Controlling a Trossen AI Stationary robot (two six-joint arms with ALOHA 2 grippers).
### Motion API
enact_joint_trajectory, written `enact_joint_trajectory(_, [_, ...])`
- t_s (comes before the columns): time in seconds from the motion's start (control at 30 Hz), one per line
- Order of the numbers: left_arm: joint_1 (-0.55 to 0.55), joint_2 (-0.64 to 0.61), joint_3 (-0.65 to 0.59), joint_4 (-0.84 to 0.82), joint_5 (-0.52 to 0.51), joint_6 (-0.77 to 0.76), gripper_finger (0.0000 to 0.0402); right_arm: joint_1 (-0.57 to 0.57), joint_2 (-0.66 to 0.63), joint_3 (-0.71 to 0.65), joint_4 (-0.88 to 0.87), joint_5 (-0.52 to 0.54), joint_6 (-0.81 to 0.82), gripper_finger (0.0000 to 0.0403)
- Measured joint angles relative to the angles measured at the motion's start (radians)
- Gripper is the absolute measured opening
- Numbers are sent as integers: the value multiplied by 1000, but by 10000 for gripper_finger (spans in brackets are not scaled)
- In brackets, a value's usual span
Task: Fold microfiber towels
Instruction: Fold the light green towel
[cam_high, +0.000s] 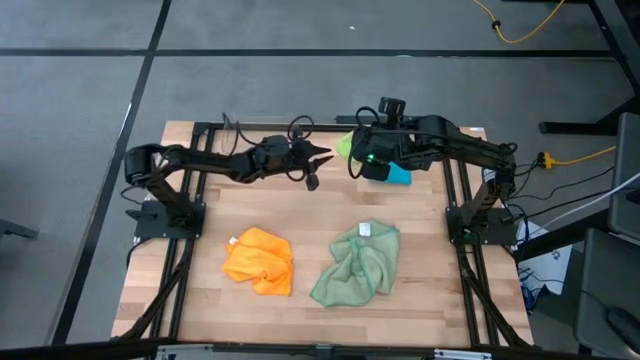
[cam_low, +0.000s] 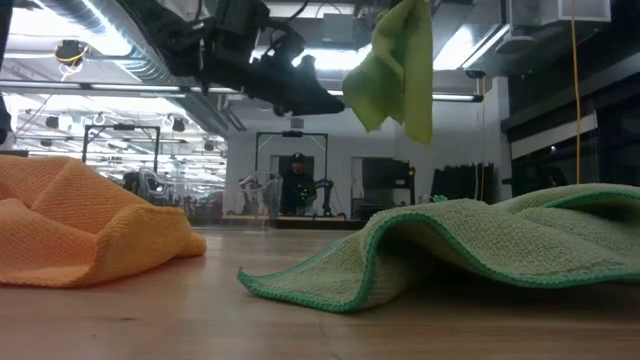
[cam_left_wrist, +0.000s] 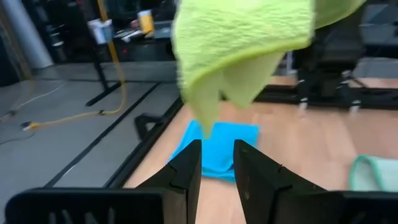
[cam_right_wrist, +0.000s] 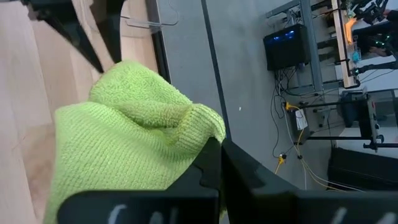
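A lime green towel (cam_low: 400, 60) hangs in the air over the table's far middle, with my right gripper (cam_right_wrist: 216, 146) shut on it. My left gripper (cam_left_wrist: 216, 155) stands open at the towel's left, its fingers level and pointing at the towel's lowest hanging corner (cam_left_wrist: 206, 121). That corner ends just short of the fingertips, not between them. A teal blue towel (cam_high: 400, 176) lies flat on the table under the right arm. An orange towel (cam_high: 260, 262) and a pale sage green towel (cam_high: 357, 262) lie crumpled near the table's front. My right gripper pinches a bunched upper part of the lime green towel (cam_right_wrist: 189, 124) between its two fingers, several layers gathered there. The fingers come slanting down from the table's right side. The towel hangs slack below them, lifted clear of the table.
Black arm bases and rails (cam_high: 165, 215) (cam_high: 478, 222) stand along the table's left and right sides. Bare wood (cam_high: 300, 210) lies between the far towels and the two crumpled ones. A person (cam_low: 295, 185) shows far off in the room behind.
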Motion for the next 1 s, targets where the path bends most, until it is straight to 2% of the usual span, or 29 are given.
enact_joint_trajectory(0.13, [0, 38, 0, 72, 11, 0, 85, 2, 0, 0, 1, -10, 0, 4])
enact_joint_trajectory(0.4, [0, 54, 0, 94, -41, -1, 85, 2, 0, 0, 13, -54, -1, 4])
enact_joint_trajectory(0.53, [0, 54, 0, 95, -39, -2, 85, 2, 0, -1, 19, -54, -2, 4])
enact_joint_trajectory(0.67, [0, 54, 0, 95, 10, -22, 85, 2, 0, -1, 56, -54, -15, 4])
enact_joint_trajectory(1.0, [1, 54, 0, 94, 6, -21, 85, 6, 0, -1, 100, -72, -31, 4])
